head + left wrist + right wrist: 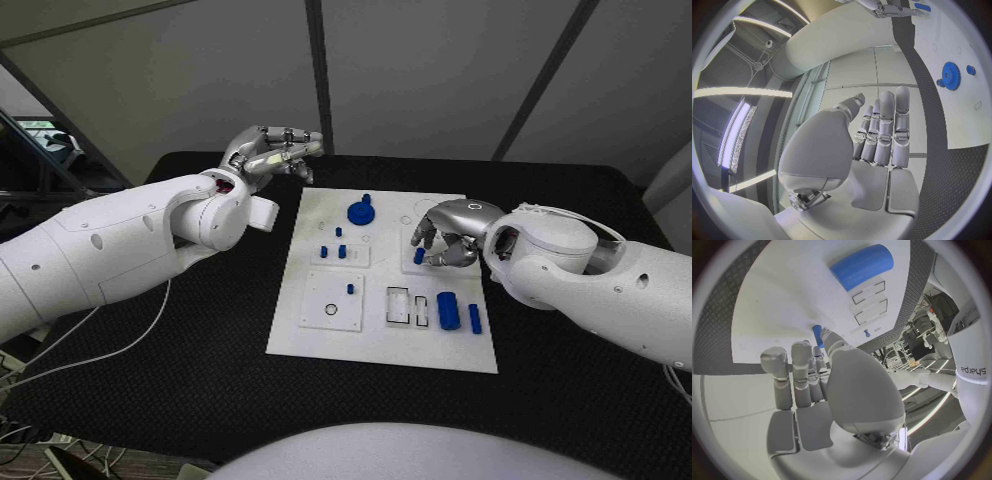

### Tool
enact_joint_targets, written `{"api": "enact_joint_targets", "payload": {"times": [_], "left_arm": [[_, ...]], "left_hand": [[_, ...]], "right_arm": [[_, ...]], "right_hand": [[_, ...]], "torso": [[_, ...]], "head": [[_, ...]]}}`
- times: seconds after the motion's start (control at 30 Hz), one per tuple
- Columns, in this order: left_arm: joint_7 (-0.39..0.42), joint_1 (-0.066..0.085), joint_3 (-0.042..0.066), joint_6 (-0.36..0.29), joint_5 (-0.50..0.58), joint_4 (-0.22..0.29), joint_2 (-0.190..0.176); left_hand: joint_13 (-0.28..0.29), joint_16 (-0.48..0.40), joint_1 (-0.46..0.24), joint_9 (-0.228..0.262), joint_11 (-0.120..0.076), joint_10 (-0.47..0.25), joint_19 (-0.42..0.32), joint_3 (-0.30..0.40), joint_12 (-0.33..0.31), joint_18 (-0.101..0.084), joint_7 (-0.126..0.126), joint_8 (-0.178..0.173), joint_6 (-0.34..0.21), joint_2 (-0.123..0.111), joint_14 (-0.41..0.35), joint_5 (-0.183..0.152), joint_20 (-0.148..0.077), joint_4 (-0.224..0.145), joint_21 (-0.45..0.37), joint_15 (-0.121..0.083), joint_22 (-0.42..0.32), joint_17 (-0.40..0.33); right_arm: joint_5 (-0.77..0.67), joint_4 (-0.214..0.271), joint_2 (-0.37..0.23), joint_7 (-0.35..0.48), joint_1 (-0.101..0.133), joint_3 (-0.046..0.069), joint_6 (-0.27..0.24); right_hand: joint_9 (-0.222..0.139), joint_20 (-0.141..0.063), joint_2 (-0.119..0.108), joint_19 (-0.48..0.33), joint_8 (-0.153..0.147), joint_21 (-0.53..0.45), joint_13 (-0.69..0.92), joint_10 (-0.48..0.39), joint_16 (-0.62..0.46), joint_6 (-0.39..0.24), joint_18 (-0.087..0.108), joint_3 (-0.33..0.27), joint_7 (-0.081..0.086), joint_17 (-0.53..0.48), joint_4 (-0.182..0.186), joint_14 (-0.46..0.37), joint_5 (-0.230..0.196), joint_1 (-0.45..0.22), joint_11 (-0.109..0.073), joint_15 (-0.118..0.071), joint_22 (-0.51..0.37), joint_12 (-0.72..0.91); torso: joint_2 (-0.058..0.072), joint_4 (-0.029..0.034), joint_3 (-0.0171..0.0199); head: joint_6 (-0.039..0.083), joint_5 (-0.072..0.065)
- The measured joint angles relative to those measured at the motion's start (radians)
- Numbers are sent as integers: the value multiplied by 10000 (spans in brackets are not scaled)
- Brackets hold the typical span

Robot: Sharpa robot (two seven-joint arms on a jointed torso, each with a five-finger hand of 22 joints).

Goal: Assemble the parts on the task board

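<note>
The white task board (378, 335) lies in the middle of the black table. My right hand (447, 232) hovers low over its right side, where the thumb and a fingertip sit either side of a small upright blue peg (420, 255) (817, 333). A blue gear (361, 211) (950, 76) sits near the board's far edge. Two short blue pegs (333, 251) stand left of centre, and another tiny one (351, 289) stands in a square plate. A blue cylinder (447, 310) (862, 266) and a thin blue bar (475, 318) lie at the near right. My left hand (274, 150) (879, 135) is raised beyond the board's far left corner, fingers straight and holding nothing.
Two rectangular slots (407, 306) are cut into the board beside the cylinder. Black table (173, 380) surrounds the board on all sides. A white cable (101, 355) trails off the table's left edge under my left arm.
</note>
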Motion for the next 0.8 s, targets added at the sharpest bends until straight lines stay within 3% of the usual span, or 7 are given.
{"api": "enact_joint_targets", "payload": {"times": [0.17, 0.2, 0.8], "left_arm": [[0, 0, 0, 2, 1, -2, 1], [0, 0, 0, 3, 1, -4, 1], [-1, 0, 0, 25, 1, -3, 2]], "left_hand": [[0, 0, 0, 0, 0, 0, 0, 0, 0, 0, 0, 0, 0, 0, 0, 0, 0, 0, 0, 0, -8, -8], [0, 0, 0, 0, 0, 0, 0, 0, 0, 1, 0, 0, 0, 0, 0, 0, 0, 0, 0, 0, -8, -8], [0, 0, 0, 0, 0, 1, 0, 0, 47, 0, 0, 38, 0, 0, 0, 0, 0, 0, 0, 0, -7, -7]], "right_arm": [[-13, -27, 49, 15, -12, -2, 23], [-17, -33, 60, 17, -14, -2, 31], [-70, -236, 292, 31, -89, -16, 178]], "right_hand": [[77, -118, 51, 475, 175, 503, 5, 702, 555, 598, -23, 362, 109, 828, 49, 344, 0, 51, -120, -70, 737, -82], [77, -145, 51, 501, 175, 557, 8, 793, 630, 677, -165, 403, 120, 941, 63, 382, -29, 51, -132, -97, 825, -124], [75, -162, 51, 587, 174, 703, 10, 1091, 804, 916, -163, 718, 138, 1244, 79, 458, -50, 51, -147, -102, 1082, -424]], "torso": [[-2, 0, 1], [-3, 0, 1], [-8, 0, 1]], "head": [[-12, 0], [-12, 0], [-39, 25]]}}
